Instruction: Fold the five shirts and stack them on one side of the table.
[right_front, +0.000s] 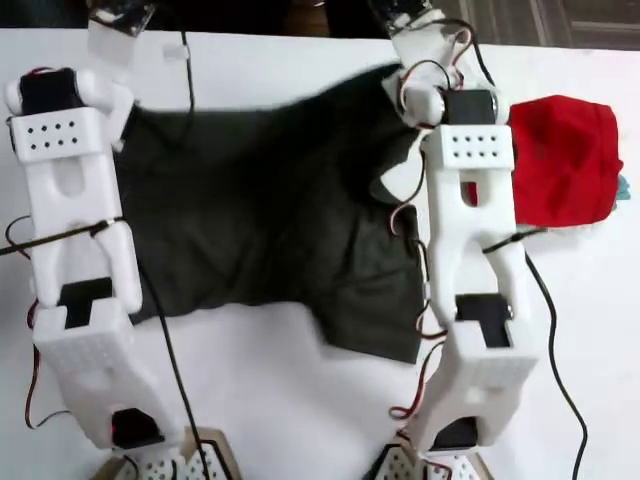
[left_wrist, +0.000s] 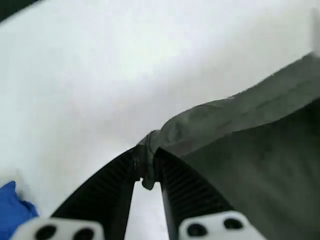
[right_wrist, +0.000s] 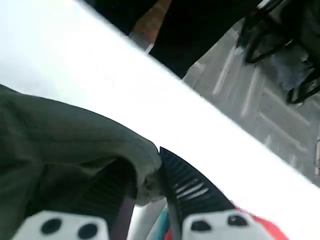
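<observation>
One dark shirt (right_front: 270, 220) lies spread on the table (right_front: 300, 400). The left gripper (left_wrist: 147, 167) and the right gripper (right_wrist: 150, 180) each pinch one corner of it tightly. One red shirt (right_front: 565, 160) lies near it.

A spread shirt (right_front: 270, 220) is laid flat on the table (right_front: 300, 400) between the two arms. Its far corners are pinched near the table's far edge, one in the left gripper (left_wrist: 147, 159) and one in the right gripper (right_wrist: 145, 167). A folded shirt (right_front: 565, 160) is set to the right of the right arm, apart from the spread shirt.
</observation>
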